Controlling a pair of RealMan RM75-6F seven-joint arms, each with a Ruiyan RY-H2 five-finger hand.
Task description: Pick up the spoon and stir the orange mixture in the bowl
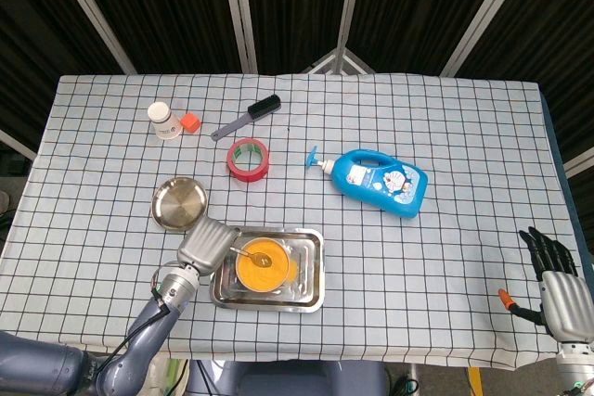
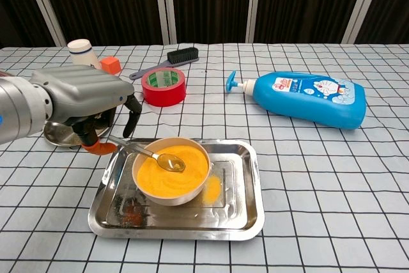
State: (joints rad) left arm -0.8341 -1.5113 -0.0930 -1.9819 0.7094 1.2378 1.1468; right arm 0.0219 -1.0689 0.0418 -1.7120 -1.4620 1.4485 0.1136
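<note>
Already the left hand (image 2: 89, 103) grips the spoon (image 2: 153, 156) by its handle, at 9 o'clock of the bowl (image 2: 171, 171). Spoon tip sits in the orange mixture (image 2: 163, 180). Bowl rests in the steel tray (image 2: 252, 212), left of centre. Orange residue (image 2: 213, 188) lies on tray floor at bowl's 3 o'clock. Right hand (image 1: 560, 289) idle at right table edge, fingers apart, holding nothing.

Risks, as judged: mixture stands near the rim, so a wide stir could slop it over; sideways drag could skate the bowl on slick steel; shallow handle grip may twist.
</note>
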